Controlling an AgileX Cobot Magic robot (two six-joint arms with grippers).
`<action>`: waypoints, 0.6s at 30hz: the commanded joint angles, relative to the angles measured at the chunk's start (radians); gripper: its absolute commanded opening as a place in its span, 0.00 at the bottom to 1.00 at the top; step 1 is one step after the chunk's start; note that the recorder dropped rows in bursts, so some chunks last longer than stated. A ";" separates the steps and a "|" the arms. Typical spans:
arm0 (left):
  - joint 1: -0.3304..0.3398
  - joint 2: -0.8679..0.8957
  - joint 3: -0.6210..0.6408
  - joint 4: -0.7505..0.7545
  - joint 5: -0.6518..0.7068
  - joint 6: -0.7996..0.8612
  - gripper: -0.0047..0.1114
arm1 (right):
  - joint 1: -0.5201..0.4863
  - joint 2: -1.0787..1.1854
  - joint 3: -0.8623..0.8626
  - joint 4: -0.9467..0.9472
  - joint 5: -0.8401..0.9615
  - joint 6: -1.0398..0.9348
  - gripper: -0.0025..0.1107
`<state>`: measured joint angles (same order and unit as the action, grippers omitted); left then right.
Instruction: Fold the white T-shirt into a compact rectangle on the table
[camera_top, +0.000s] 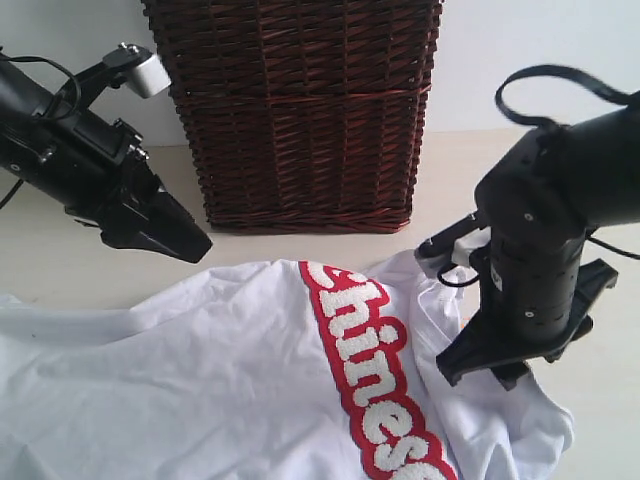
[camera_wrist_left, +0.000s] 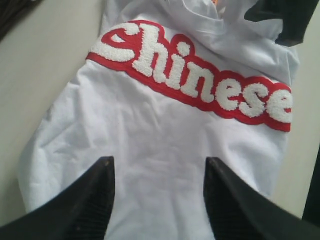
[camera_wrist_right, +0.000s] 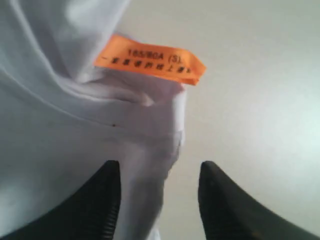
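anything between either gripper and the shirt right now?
Nothing visible. The left gripper hangs open over bare cloth of the white T-shirt; the right gripper is open near its orange tag. The wicker basket stands beyond, clear of the cloth.

Soft matt cloth for the white T-shirt (camera_top: 200, 370), fuzzy lettering (camera_wrist_left: 200, 82) — smooth matt table (camera_top: 60, 260), rough wicker basket (camera_top: 300, 110).

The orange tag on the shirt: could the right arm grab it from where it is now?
Probably yes. The right gripper is open close to the orange tag, which sticks out uncovered from the shirt.
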<state>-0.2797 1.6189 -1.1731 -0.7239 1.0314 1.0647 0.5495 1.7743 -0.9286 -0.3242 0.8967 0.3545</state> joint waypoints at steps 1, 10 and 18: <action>-0.002 -0.001 -0.002 -0.026 0.003 -0.003 0.50 | -0.006 0.072 0.030 -0.017 -0.036 0.047 0.31; -0.002 -0.001 -0.001 -0.045 -0.001 -0.003 0.50 | -0.004 -0.003 0.086 0.102 0.077 -0.028 0.02; -0.002 -0.001 -0.001 -0.049 -0.015 -0.003 0.50 | -0.004 -0.145 0.226 0.408 0.100 -0.292 0.02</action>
<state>-0.2797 1.6189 -1.1731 -0.7545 1.0240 1.0647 0.5495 1.6574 -0.7337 0.0126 0.9875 0.1344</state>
